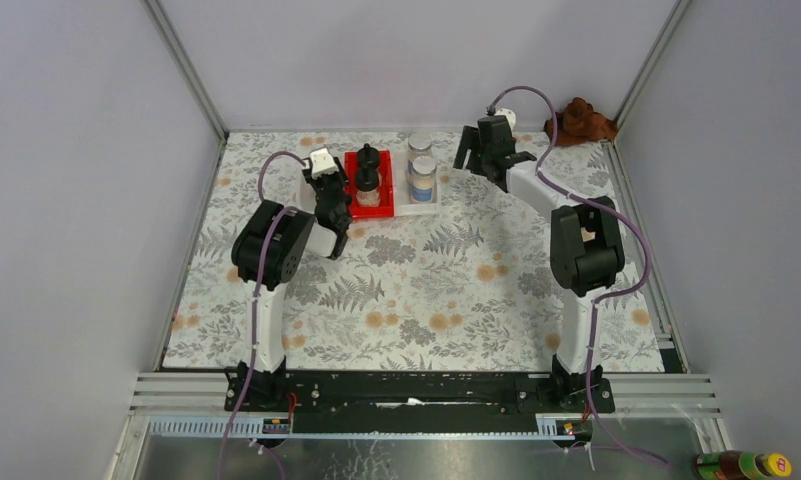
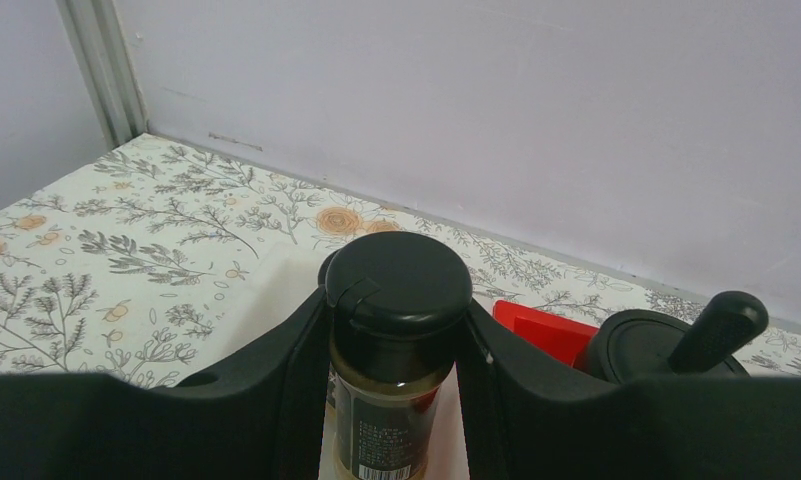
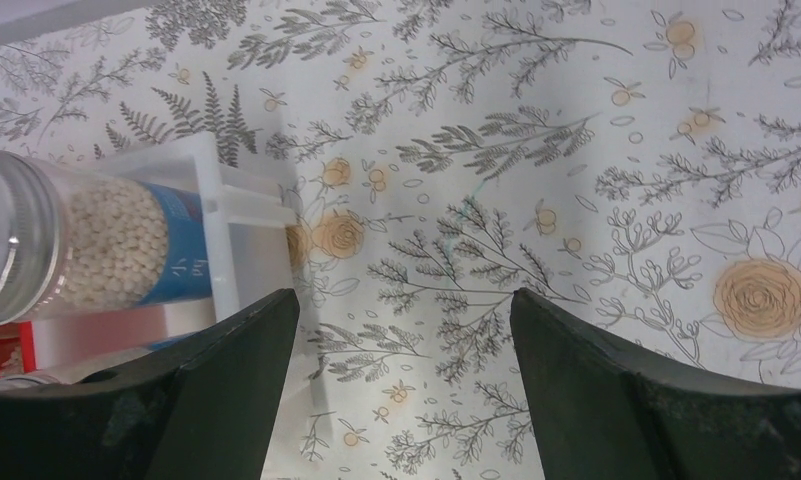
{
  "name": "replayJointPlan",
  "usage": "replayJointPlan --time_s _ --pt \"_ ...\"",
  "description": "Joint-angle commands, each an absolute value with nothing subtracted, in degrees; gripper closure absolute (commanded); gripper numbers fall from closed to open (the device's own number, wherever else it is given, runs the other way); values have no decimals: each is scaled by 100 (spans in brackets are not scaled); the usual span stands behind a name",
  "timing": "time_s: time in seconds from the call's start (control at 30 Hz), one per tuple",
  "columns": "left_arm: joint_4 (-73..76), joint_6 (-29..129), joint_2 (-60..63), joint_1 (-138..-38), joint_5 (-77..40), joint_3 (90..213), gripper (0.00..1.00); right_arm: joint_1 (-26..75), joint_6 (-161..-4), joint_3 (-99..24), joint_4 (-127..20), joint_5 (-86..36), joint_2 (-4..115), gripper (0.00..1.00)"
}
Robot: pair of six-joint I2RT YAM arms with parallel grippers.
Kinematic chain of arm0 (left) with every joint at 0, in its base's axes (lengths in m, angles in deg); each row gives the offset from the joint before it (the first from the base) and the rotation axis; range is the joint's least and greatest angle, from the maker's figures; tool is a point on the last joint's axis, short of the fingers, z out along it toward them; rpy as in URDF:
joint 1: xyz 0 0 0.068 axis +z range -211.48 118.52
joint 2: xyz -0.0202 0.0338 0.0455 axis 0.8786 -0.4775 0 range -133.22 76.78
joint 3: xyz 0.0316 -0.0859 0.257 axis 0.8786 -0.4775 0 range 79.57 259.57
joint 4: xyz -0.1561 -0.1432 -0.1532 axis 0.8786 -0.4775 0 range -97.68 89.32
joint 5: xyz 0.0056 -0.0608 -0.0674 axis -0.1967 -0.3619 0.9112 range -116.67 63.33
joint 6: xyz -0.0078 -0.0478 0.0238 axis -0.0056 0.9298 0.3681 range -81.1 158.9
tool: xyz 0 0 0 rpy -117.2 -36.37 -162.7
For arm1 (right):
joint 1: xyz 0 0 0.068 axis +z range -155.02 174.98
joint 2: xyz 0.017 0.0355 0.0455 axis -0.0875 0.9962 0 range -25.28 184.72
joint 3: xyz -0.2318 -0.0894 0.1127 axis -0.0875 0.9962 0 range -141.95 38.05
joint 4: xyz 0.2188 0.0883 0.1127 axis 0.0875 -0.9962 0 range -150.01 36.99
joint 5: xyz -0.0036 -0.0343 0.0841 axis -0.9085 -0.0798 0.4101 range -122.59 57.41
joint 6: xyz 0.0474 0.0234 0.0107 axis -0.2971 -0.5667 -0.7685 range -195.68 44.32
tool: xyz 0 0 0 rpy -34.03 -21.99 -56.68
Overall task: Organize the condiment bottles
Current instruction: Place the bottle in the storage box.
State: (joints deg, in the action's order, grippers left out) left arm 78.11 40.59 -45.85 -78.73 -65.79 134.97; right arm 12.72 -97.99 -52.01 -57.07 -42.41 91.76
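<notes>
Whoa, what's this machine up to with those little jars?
Two robot arms are sorting condiment jars. The left gripper is clamped on a brown jar, just left of the red tray, which holds two dome-capped jars. Two silver-lidded jars stand in the white tray. The right gripper hangs open and empty beside that tray.

Slim dark-brown jar with black cap (image 2: 394, 330): upright, squeezed on both sides, beside red tray (image 1: 372, 212).
Clear jars with black round caps (image 1: 367, 183): two, upright in red tray.
Silver-lid jars with blue labels (image 1: 423, 178): two, upright in white tray (image 1: 421, 208).
</notes>
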Motion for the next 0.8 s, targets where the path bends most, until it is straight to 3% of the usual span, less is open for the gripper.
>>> replayJointPlan --time_s 0.0,0.47,0.77 --pt "7951 4299 -4744 -7729 -6368 13747 100 1385 -9523 -5735 -5943 -4454 9302 15" --pt "7125 4692 -4864 -7492 -6103 14285 100 1475 -9287 -6507 -6401 -4642 9546 14" --pt "6761 4836 -4830 -7491 -6170 14390 78 1501 -9311 -6566 -6448 -4654 9567 14"
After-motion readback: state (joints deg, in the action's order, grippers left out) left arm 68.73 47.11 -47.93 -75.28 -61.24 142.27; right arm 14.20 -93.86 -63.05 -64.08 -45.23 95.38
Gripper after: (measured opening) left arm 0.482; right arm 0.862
